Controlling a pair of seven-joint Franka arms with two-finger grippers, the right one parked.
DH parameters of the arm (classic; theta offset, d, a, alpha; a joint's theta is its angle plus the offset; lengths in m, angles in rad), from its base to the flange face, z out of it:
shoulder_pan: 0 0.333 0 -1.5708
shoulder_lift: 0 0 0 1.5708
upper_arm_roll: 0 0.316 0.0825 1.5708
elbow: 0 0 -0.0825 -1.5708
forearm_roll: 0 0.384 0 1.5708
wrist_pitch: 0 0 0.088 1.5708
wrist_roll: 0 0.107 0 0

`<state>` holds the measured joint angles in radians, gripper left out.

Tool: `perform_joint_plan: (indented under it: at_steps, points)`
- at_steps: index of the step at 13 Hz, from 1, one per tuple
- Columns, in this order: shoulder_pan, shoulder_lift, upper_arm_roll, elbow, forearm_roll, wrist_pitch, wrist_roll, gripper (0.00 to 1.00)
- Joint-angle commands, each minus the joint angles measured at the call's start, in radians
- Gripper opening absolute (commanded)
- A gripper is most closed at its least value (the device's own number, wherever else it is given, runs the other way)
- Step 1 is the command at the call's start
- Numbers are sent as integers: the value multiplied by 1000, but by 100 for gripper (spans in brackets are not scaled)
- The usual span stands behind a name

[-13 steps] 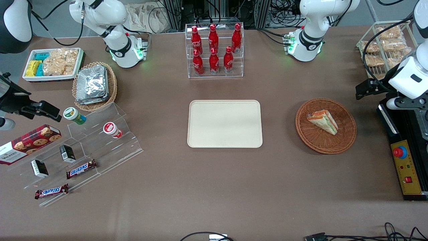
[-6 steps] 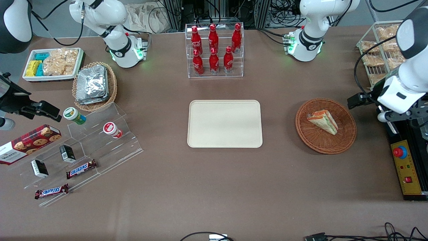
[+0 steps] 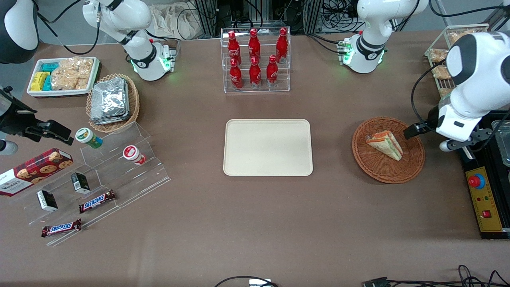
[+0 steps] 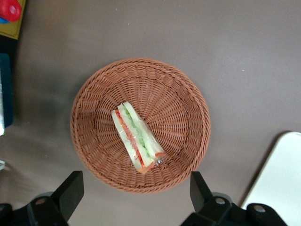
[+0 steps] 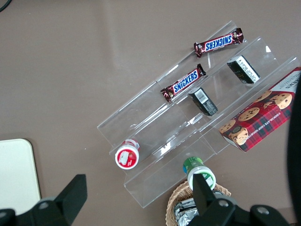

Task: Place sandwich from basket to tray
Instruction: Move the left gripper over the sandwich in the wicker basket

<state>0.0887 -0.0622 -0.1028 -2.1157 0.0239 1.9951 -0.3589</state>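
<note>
The sandwich (image 3: 385, 144) is a pale triangular wedge with green and orange-red layers, lying in the round brown wicker basket (image 3: 388, 173) toward the working arm's end of the table. The cream tray (image 3: 267, 147) lies flat at the table's middle with nothing on it. The left arm's white wrist (image 3: 454, 119) hangs above the basket's edge on the working arm's side. In the left wrist view my gripper (image 4: 136, 190) is open wide above the table just outside the basket (image 4: 188, 94) rim, with the sandwich (image 4: 137, 141) ahead of it and nothing between its fingers. A corner of the tray (image 4: 282, 179) shows there too.
A black box with a red stop button (image 3: 484, 199) sits beside the basket at the working arm's end. A white wire rack (image 3: 442, 59) stands farther back. A clear rack of red bottles (image 3: 255, 59) is farther from the camera than the tray. Snack shelves (image 3: 119, 171) lie toward the parked arm's end.
The left arm has lowered, with hardly any sideways movement, and its wrist now hangs over the basket's edge. The sandwich, basket and tray have not moved.
</note>
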Motion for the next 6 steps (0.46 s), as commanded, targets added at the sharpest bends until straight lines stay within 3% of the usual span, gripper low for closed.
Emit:
perform_joint_plan:
  at_steps: [1, 6]
  points:
    - [2, -61, -5, -138, 2, 109, -72, 100]
    - [-4, -60, -8, -281, 45, 287, -211, 100]
